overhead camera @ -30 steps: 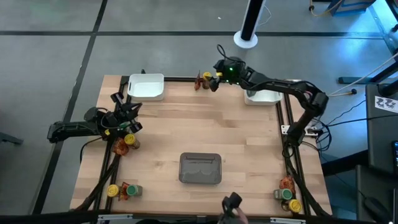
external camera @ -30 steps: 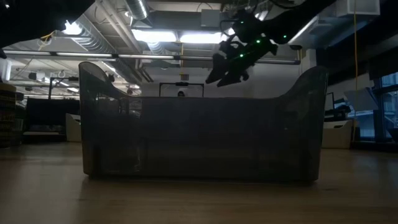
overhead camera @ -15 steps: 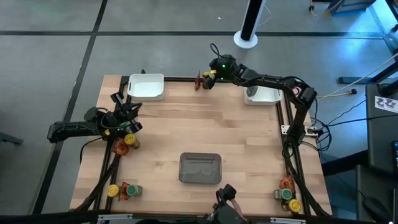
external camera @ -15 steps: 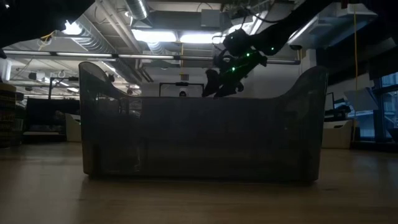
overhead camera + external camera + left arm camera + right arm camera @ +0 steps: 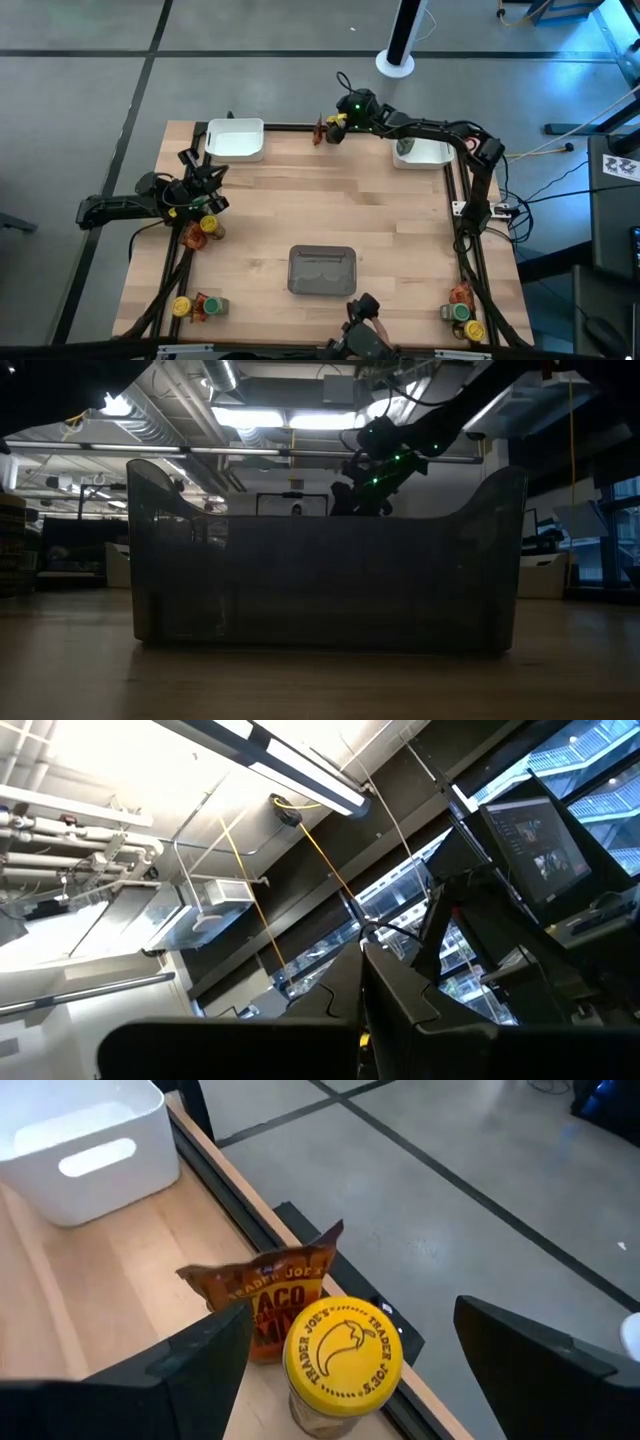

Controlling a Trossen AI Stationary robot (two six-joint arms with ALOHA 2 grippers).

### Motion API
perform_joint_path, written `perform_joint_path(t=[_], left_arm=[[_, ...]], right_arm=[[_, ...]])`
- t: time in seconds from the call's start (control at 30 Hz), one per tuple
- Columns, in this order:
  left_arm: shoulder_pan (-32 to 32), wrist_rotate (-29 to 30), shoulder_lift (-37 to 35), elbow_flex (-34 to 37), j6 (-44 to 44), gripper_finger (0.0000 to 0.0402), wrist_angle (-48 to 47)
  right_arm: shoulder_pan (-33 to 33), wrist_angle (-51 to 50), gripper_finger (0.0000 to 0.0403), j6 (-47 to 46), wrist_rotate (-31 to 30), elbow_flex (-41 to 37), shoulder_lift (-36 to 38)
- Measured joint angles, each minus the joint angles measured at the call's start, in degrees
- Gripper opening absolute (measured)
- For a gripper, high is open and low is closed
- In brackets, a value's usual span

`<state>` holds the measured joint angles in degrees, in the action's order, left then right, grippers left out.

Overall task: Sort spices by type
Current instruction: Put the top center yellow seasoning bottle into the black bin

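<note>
Fingers of the right pincer (image 5: 335,1365) stood wide, one to each side of the yellow-lidded jar (image 5: 340,1362) at the worktop's (image 5: 400,230) far edge, not yet touching it. That jar looked stiff, smooth and light; I judged a hold on its sides below the lid safest. Its lid read "Trader Joe's" around a chilli. Just left of it leaned a crinkly packet (image 5: 262,1298), soft and thin, marked "Taco". The left pincer (image 5: 205,185) waited shut by the left edge.

Two white trays (image 5: 235,140) (image 5: 424,155) — grey tray (image 5: 322,270) on table (image 5: 320,210).
</note>
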<state>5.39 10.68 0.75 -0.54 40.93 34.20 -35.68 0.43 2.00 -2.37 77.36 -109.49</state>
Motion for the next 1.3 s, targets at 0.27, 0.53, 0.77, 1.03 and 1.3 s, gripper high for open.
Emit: perform_joint_path(t=[0.27, 0.53, 0.77, 1.03, 1.3], left_arm=[[0.0, 0.0, 0.0, 0.0, 0.0, 0.0004, -0.1], [0.0, 0.0, 0.0, 0.0, 0.0, 0.0004, 0.0], [0.0, 0.0, 0.0, 0.0, 0.0, 0.0004, 0.0], [0.0, 0.0, 0.0, 0.0, 0.0, 0.0004, 0.0], [0.0, 0.0, 0.0, 0.0, 0.2, 0.0004, 0.0]], right_arm=[[0.0, 0.1, 0.0344, 0.0, -0.1, 0.0, -2.8], [0.0, 0.4, 0.0344, 0.0, -1.1, 0.0, -5.0], [-0.1, 2.0, 0.0344, 0.0, -1.1, 0.0, -5.3], [-0.1, 3.2, 0.0338, -0.1, 0.0, -0.1, -6.8], [-0.1, 3.5, 0.0253, 0.0, 0.0, -0.1, -7.0]])
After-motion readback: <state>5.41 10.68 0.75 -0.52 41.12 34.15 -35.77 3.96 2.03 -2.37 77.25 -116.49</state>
